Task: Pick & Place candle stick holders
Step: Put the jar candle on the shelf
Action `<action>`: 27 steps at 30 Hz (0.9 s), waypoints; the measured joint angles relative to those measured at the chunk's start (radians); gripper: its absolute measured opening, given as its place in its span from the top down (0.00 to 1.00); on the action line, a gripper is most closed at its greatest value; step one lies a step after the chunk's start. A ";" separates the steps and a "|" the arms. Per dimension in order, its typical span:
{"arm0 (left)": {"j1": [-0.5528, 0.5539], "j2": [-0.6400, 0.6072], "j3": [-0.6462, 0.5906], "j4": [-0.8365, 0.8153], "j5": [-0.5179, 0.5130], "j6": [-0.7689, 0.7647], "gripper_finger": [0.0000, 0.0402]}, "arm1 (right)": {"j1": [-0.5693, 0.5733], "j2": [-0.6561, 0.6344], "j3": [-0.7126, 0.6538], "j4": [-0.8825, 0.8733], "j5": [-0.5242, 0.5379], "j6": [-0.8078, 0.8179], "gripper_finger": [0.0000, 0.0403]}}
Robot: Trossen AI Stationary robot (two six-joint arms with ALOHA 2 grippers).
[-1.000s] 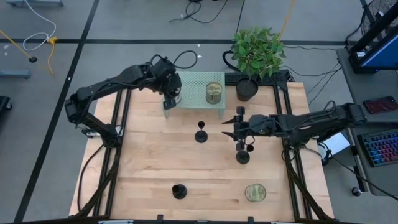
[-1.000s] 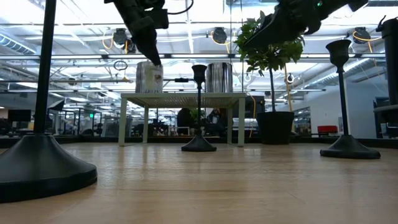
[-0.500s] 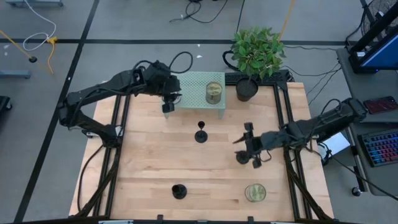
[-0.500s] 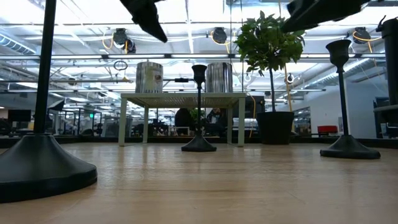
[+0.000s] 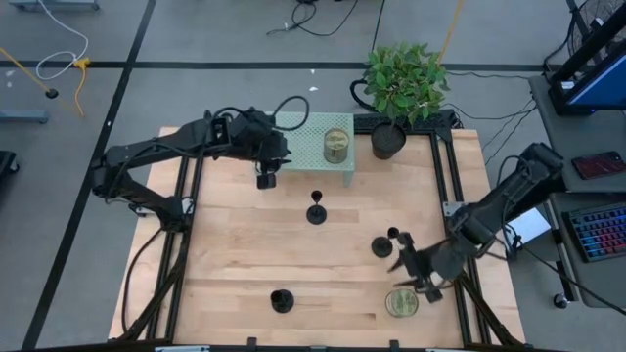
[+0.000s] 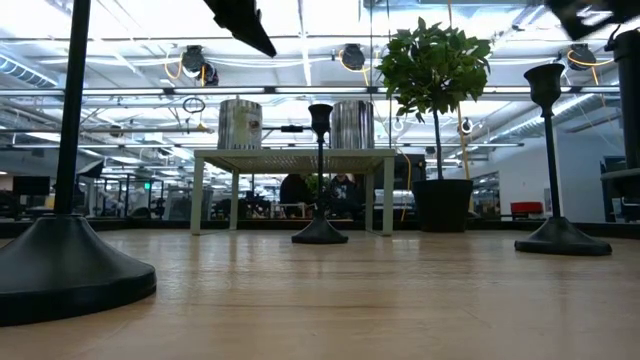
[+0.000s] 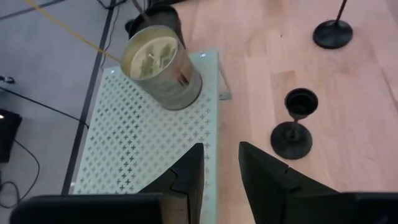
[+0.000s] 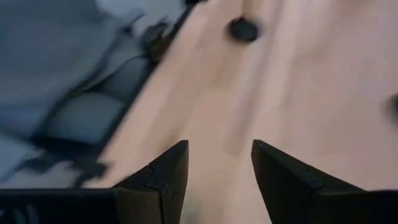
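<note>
Candlesticks, three, all standing on the bare wood and none yet on the pale perforated stand (image 5: 311, 147).

Item one: candlestick (image 5: 317, 210) in mid-table, just off the front edge of the stand; in the left wrist view it (image 7: 297, 122) sits just ahead of our left fingertips and off to one side, free of them.

Item two: candlestick (image 5: 382, 244) toward the right side, standing a short way ahead of the right fingers, not touching them.

Item three: candlestick (image 5: 283, 300) near the front edge, well apart from both sets of fingers.

Left gripper (image 5: 265, 178): hovering at the stand's front left corner, fingers (image 7: 186, 180) parted with a narrow gap, holding nothing.

Right gripper (image 5: 409, 266): well above the table at the front right, between item two and a tin candle (image 5: 400, 302) on the table; fingers (image 8: 168, 177) spread, empty.

Also present: a second tin candle (image 5: 336, 145) on the stand, and a potted plant (image 5: 403, 83) at the back.

Progress, as we judge it: assuming the stand is the destination, which we cannot confirm, no candlestick is placed and none is in hand. All three picks remain.
</note>
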 joint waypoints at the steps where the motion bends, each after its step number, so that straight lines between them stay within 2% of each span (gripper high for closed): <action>1: -0.005 0.000 0.000 0.001 -0.002 0.000 0.74 | 0.019 0.010 0.000 -0.001 -0.033 0.036 0.58; 4: -0.018 0.000 0.000 0.000 -0.003 0.000 0.74 | 0.079 0.056 0.000 0.024 -0.105 0.079 0.58; 10: -0.036 0.000 0.000 0.000 -0.002 0.001 0.74 | 0.147 0.202 0.000 0.195 -0.105 0.061 0.58; 15: -0.048 0.000 0.000 0.000 -0.001 0.001 0.74 | 0.151 0.309 0.000 0.268 -0.108 0.197 0.58; 19: -0.055 0.000 0.000 0.000 -0.002 0.020 0.74 | 0.162 0.319 0.000 0.253 -0.123 0.284 0.58; 27: -0.059 0.000 0.000 0.000 -0.001 0.033 0.74 | 0.218 0.268 0.000 0.251 -0.079 0.371 0.58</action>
